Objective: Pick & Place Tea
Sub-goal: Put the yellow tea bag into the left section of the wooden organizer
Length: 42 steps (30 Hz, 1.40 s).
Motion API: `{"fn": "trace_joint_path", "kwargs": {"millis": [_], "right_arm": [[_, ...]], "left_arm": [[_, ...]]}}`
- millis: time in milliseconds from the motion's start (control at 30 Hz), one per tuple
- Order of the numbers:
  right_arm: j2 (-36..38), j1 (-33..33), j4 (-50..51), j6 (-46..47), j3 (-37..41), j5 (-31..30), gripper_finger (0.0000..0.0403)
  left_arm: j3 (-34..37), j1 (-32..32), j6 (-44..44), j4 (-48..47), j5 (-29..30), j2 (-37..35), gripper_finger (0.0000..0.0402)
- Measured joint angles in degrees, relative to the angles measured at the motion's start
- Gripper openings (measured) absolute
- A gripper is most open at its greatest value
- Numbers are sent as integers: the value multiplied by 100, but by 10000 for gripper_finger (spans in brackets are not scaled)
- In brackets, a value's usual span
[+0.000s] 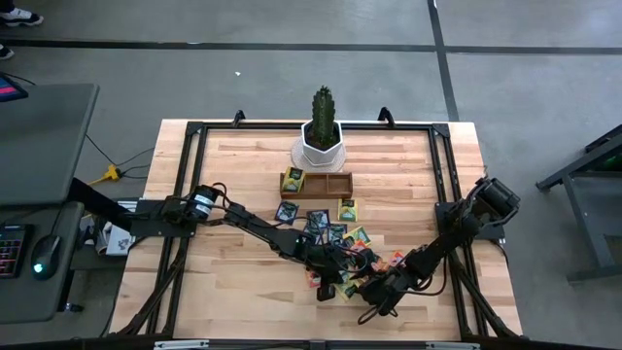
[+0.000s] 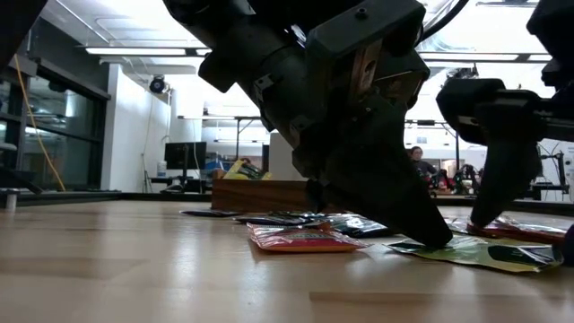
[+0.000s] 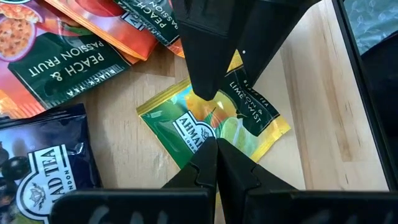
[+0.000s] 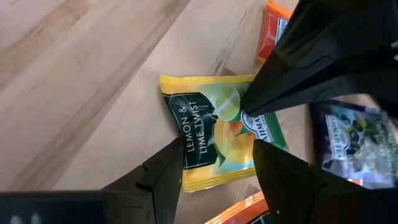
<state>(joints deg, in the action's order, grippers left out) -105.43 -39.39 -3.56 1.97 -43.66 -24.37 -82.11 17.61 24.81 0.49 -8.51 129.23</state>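
— Tools first: where are they?

— Left tool is clenched, its tip pressing down on a yellow-green sachet at about six o'clock on the bench. Right tool is about half open, one finger either side of that same sachet, gripping nothing yet.

— How far along is the job?

— Early, I'd judge. One yellow sachet sits in the wooden tray at twelve o'clock, beside the potted cactus; another lies just outside it. Most of the tea pile is scattered loose between centre and six o'clock.

— Materials?

— Sachets are flat, glossy foil squares, crinkled at the edges: yellow-green, orange-red, dark blue. Thin and slippery on pale planked wood, so probably hard to lift from flat.
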Motion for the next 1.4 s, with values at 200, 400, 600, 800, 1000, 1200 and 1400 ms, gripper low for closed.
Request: {"fn": "trace_joint_path", "kwargs": {"millis": [200,400,600,800,1000,1200,1400], "right_arm": [[0,7,11,591,4,301,122],[-2,-49,7,1123,4,491,36],[-8,-195,152,1452,-114,443,5],[71,-252,837,1540,-544,438,1],[103,-252,1560,1548,-999,592,1],[109,-263,2046,1605,-1315,836,0],[118,-266,2646,1603,-1679,881,0]], "left_arm": [[0,0,-6,0,-2,0,0],[0,0,-6,3,-9,1,0],[0,2,-6,21,-13,4,0],[-2,2,-6,55,-51,4,0],[5,-2,-92,129,-161,-143,0],[41,-57,-364,-436,246,-516,0],[30,-164,-666,-1290,545,-1048,0]]}}
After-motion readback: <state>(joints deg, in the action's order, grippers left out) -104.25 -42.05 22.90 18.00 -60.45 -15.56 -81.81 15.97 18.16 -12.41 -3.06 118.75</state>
